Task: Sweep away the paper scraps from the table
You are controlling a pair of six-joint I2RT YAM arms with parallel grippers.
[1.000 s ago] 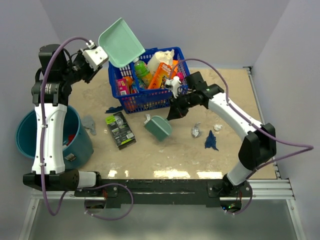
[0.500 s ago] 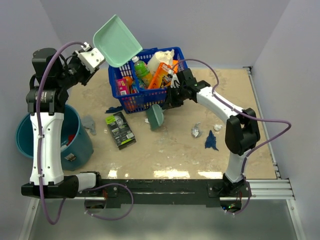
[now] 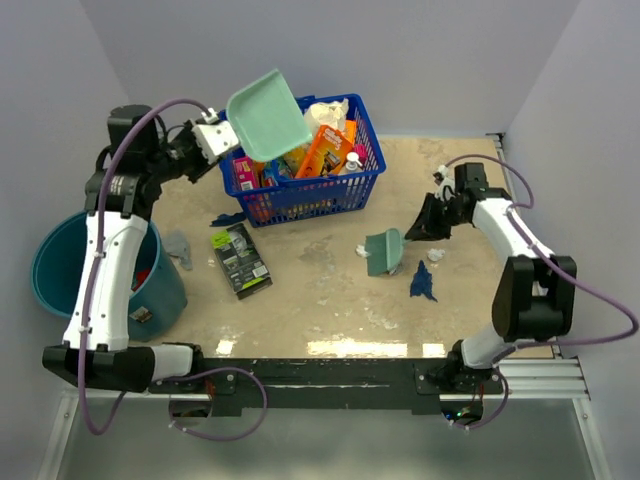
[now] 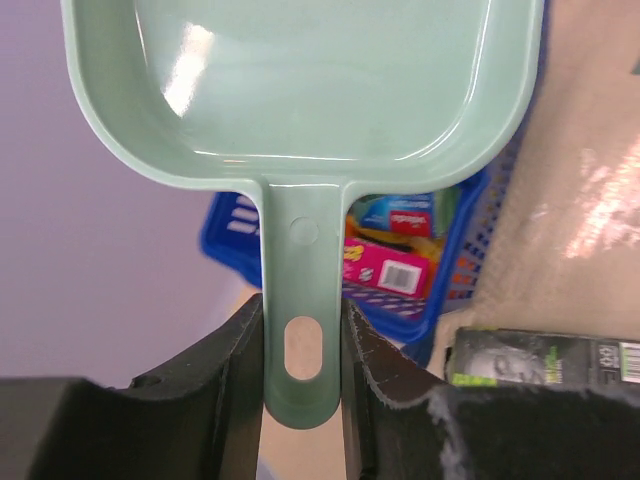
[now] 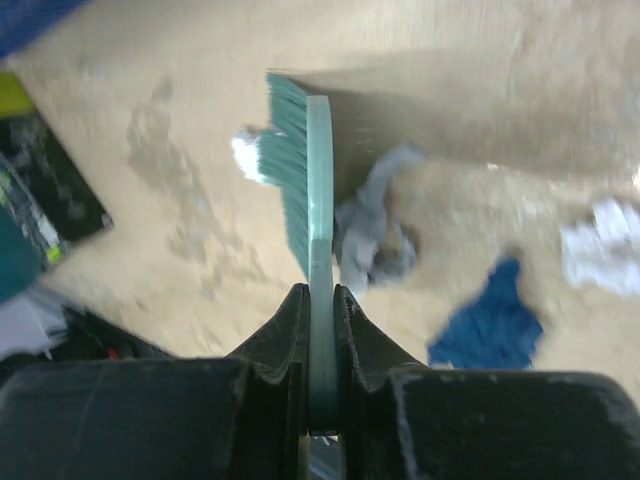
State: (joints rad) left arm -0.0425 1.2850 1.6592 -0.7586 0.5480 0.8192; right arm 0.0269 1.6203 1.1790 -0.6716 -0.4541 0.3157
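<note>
**Left claw** (image 4: 303, 330): pinching the flat handle of a mint-green dustpan (image 4: 300, 80), one finger against each edge, level with the oval hanging hole. The pan is smooth, glossy moulded plastic, a rounded-square tray. It is held in the air straight ahead of the fingertips. No marking can be read on it.

Beyond and below this claw stands a blue plastic lattice basket (image 4: 455, 255) full of packaged goods. A pink carton (image 4: 385, 265) inside carries a white barcode label; its print is too small to read. Below the claw, off to one side, lies a flat black-and-green packet (image 4: 540, 360) with a barcode at one end. Its lettering is not legible.

**Right claw** (image 5: 320, 300): pressed together on the thin back of a mint-green brush (image 5: 318, 180), which runs straight out from the fingertips with teal bristles fanning to one side. It sits low over the table (image 5: 450, 60), a beige, mottled, stone-like top. I cannot tell whether the bristles touch it.

**Paper scraps** (image 5: 375, 225):
- A crumpled grey wad lies against the brush's back.
- A small white wad (image 5: 245, 155) sits at the bristle tips.
- A ragged dark blue shred (image 5: 490, 325) lies on the back side, nearer the claw and apart from the brush.
- A white crumple (image 5: 600, 245) lies beyond the shred.
- A grey scrap (image 3: 178, 248) and a blue shred (image 3: 228, 218) lie well apart from the right claw, below the left one, the grey one beside a round teal bucket (image 3: 165, 290).
</note>
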